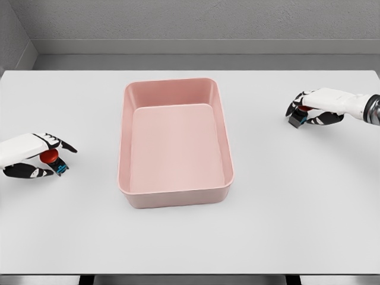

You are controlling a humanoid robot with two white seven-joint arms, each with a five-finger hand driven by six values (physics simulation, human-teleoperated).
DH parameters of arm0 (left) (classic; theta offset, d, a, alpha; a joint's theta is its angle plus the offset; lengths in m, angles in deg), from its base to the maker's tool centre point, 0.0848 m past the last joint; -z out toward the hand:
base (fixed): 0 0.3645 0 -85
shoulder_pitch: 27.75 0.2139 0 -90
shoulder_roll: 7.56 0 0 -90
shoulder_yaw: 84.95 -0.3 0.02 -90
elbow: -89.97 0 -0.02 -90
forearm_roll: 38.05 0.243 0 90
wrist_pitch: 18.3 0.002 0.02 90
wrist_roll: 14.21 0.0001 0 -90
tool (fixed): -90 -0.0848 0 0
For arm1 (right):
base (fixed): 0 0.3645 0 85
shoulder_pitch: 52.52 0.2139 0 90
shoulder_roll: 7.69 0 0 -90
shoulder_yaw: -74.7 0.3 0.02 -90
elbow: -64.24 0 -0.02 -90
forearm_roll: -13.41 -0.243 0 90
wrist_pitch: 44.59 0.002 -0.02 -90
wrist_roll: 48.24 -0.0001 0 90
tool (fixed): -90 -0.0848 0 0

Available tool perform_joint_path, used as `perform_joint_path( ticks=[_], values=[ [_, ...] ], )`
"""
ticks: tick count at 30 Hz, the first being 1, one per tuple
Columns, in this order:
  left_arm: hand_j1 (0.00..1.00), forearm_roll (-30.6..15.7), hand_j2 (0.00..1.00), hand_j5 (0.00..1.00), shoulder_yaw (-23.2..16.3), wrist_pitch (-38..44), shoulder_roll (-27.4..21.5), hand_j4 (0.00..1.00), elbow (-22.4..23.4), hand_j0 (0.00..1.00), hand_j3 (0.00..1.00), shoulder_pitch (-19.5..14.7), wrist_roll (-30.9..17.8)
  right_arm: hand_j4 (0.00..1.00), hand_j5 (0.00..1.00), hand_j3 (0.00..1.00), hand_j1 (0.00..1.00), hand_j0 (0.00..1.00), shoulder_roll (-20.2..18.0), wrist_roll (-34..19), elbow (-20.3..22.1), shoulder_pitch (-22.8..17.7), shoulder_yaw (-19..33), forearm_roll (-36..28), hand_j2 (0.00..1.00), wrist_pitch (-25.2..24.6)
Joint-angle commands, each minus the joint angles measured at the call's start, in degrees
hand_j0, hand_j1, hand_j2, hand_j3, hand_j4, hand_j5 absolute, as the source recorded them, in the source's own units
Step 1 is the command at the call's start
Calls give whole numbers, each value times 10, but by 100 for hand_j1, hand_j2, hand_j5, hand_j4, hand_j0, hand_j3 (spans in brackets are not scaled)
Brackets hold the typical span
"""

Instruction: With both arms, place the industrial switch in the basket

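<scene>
A pink rectangular basket (172,193) stands in the middle of the white table, with nothing inside. At the left edge my left hand (44,159) is curled around an industrial switch (53,159) with a red button and a blue-black base, resting at table level. At the right, my right hand (309,111) is wrapped over a second switch (298,117) of the same kind; its red top and dark base peek out below the fingers. Both hands are well apart from the basket, one on each side.
The white table (190,237) spreads wide around the basket. Grey walls rise behind its far edge, and the near edge runs along the bottom of the picture.
</scene>
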Motion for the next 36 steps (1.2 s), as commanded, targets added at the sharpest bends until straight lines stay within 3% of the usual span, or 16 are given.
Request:
perform_joint_path(
  ticks=[1,4,6,9,10,20,36],
  values=[
    [75,-4,75,75,2,1,-2,75,3,75,75,0,0,67,67,67,67,67,0,-3,-6,0,-2,17,67,3],
    [75,-5,75,75,3,1,-4,75,4,75,75,0,0,63,63,63,63,63,0,-1,-6,1,-1,23,63,3],
    [75,-5,75,75,4,1,-5,75,5,75,75,0,0,54,54,54,54,54,0,0,-6,1,-1,23,54,3],
    [68,-5,68,68,4,1,-7,68,5,68,68,0,0,52,52,52,52,52,0,1,-6,1,-1,23,52,3],
    [66,-5,66,66,4,1,-7,66,5,66,66,0,0,46,46,46,46,46,0,1,-5,1,0,23,46,3],
    [49,-4,49,49,4,1,-7,49,4,49,49,-1,0,46,46,46,46,46,-2,1,-1,1,2,23,46,3],
    [49,-20,49,49,5,1,-21,49,-13,49,49,-15,1,46,46,46,46,46,-12,-3,29,15,5,22,46,3]
  ],
)
